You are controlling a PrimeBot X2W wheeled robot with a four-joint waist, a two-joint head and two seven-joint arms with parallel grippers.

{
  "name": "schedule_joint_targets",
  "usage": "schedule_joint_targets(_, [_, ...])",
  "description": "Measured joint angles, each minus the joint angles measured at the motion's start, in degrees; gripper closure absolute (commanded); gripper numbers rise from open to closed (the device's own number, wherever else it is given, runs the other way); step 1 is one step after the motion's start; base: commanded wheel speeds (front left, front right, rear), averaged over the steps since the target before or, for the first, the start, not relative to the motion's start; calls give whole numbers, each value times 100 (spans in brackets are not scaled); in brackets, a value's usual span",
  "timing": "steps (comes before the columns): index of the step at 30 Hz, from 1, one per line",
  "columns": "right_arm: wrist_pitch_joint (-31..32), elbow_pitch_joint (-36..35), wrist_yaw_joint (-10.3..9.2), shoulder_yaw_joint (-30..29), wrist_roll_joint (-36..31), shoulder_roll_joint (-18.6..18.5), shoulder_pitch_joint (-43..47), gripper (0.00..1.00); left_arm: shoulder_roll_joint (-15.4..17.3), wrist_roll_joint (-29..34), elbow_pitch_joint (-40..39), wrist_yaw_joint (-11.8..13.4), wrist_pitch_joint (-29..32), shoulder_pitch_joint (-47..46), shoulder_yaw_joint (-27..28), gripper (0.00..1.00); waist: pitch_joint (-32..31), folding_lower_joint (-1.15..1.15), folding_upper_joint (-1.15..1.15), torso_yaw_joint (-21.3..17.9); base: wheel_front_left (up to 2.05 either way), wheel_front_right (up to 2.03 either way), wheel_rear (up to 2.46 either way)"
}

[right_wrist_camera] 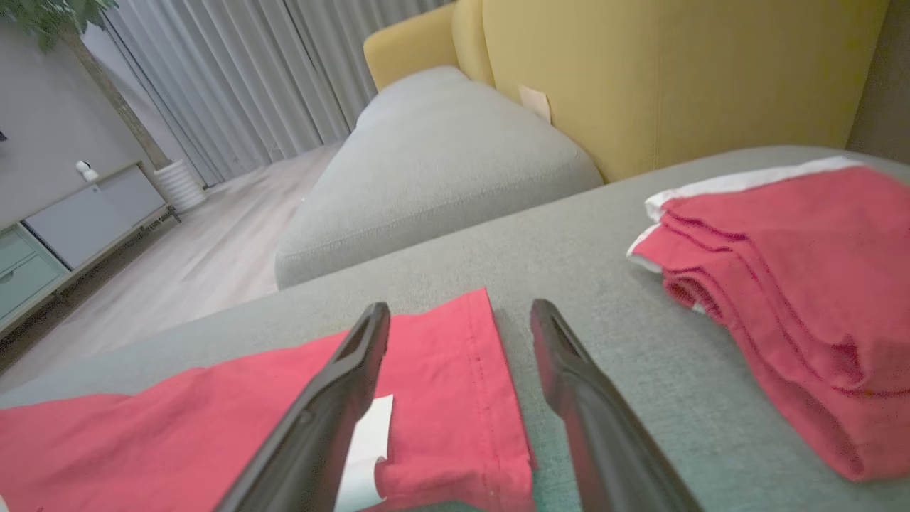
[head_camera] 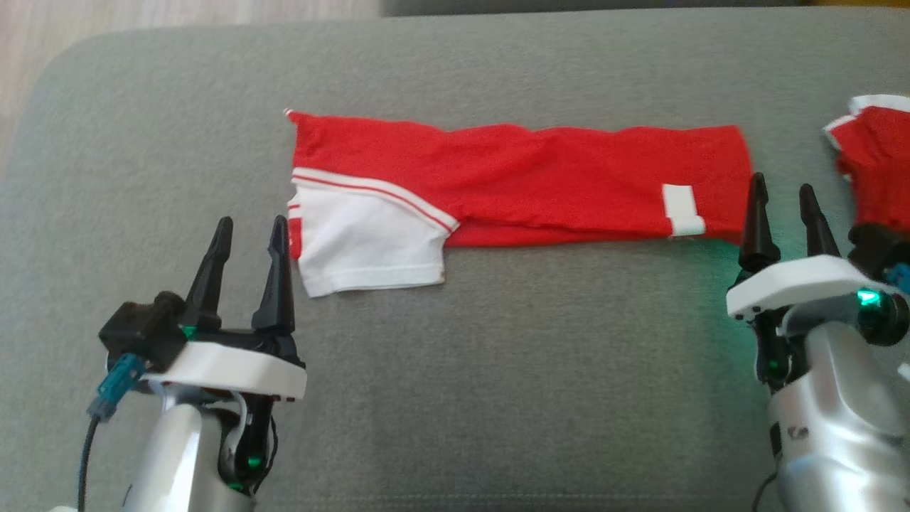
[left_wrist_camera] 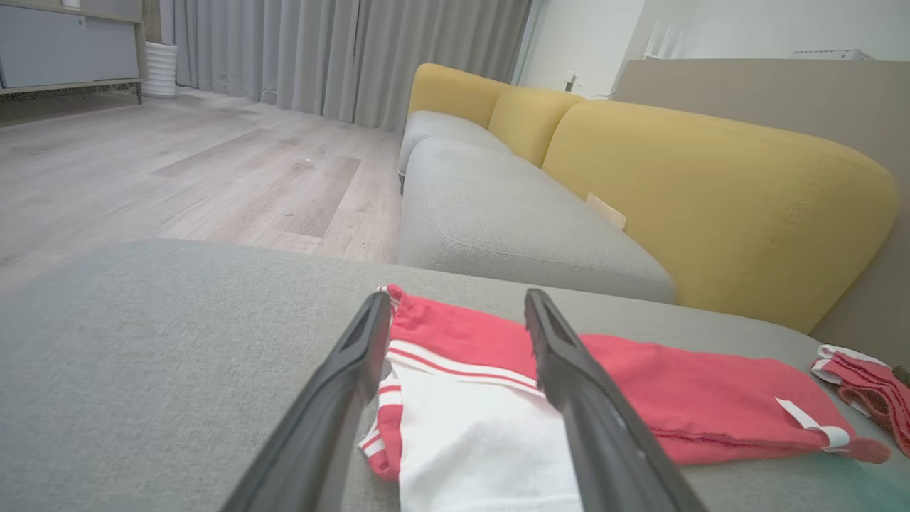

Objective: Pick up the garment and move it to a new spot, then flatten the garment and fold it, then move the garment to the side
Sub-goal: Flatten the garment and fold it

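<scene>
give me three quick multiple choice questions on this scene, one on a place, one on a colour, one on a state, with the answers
1. Where does the folded red pile lie relative to the long red garment?
A) on the floor
B) to its right, on the grey cushion
C) on top of it

2. What colour is the sleeve at the long red garment's left end?
A) blue
B) yellow
C) white

3. How do the left gripper and right gripper stand?
A) both open, holding nothing
B) both shut on cloth
C) left shut, right open

Answers:
1 B, the pile sits past the garment's right end in the head view.
2 C, the sleeve is white with thin red stripes above it.
3 A, both sets of jaws stand apart and grip nothing.
</scene>
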Motion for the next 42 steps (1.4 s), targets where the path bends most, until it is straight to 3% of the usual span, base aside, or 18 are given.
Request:
schedule_joint_targets(8, [353,1351,0,-867,-561,4,-570,0,-11,-16,38,-48,0,-157,-141,0,263,0,0,319,0,0,0])
schedule_joint_targets(17, [49,2373,0,-1036,-605,-14,-1169,0,-23,-18,44,-47,0,-216,-178,0,403,0,0,399,0,0,0])
schedule_joint_targets(18, [19,2473,0,-991,-570,-25,-1228,4,-23,-18,52,-47,0,-218,-179,0,407,0,0,393,0,0,0])
schedule_joint_targets(19, [-14,2573,0,-929,-526,-44,-1279,64,-24,-18,65,-47,0,-222,-179,0,408,0,0,386,0,0,0])
schedule_joint_targets(20, [-38,2652,0,-865,-504,-54,-1325,100,-24,-18,74,-46,0,-223,-179,0,406,0,0,376,0,0,0])
schedule_joint_targets(23, [-145,2893,0,-737,-487,-52,-1386,100,-26,-16,111,-43,0,-226,-177,0,351,0,0,314,0,0,0])
schedule_joint_targets(27, [-181,2907,0,-991,-734,-54,-1356,100,-30,-16,162,-43,0,-224,-166,0,230,0,0,239,0,0,0])
schedule_joint_targets(36, [-275,2451,0,-2384,-1515,-493,-1041,100,-30,-19,190,-41,0,-142,-180,0,-134,0,0,152,0,0,0])
schedule_joint_targets(42, [-276,2097,0,-2594,-1912,-91,-944,100,-30,-77,205,-7,0,96,-182,0,-427,0,0,140,0,0,0])
